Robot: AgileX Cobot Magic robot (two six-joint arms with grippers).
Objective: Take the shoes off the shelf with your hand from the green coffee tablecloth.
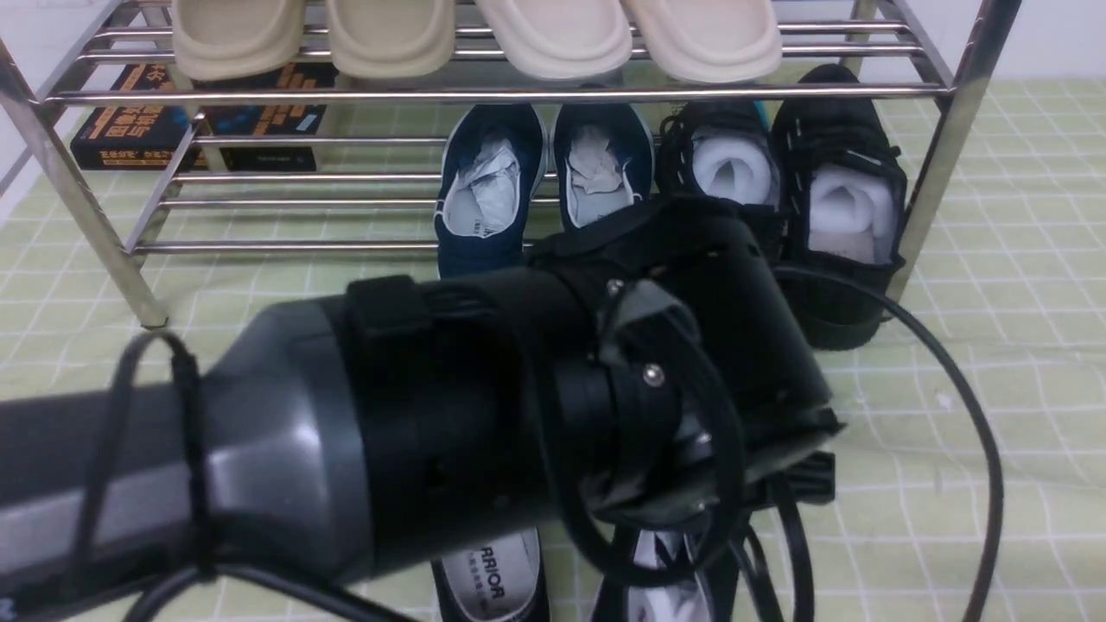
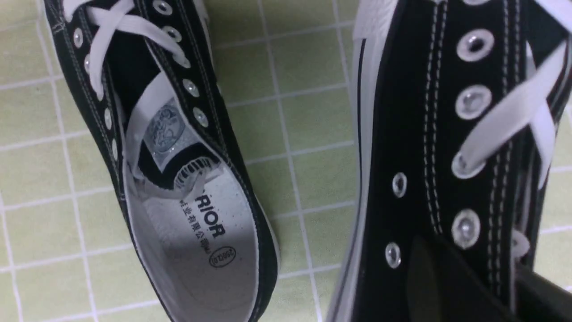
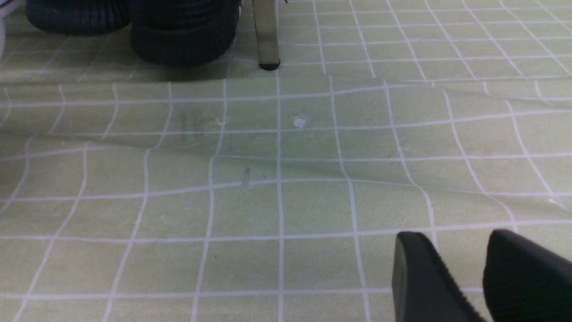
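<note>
Shoes (image 2: 192,188) on green tablecloth (image 2: 308,125), left pincer (image 2: 469,286) closed.

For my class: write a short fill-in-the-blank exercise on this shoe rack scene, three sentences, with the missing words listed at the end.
1. One sneaker with white laces lies on the ____ checked cloth, not on the rack.
2. On the rack's lower tier, the navy shoes sit to the ____ of the black shoes in the front view.
3. The top tier holds ____ beige slippers.

Missing words: green; left; four
</note>
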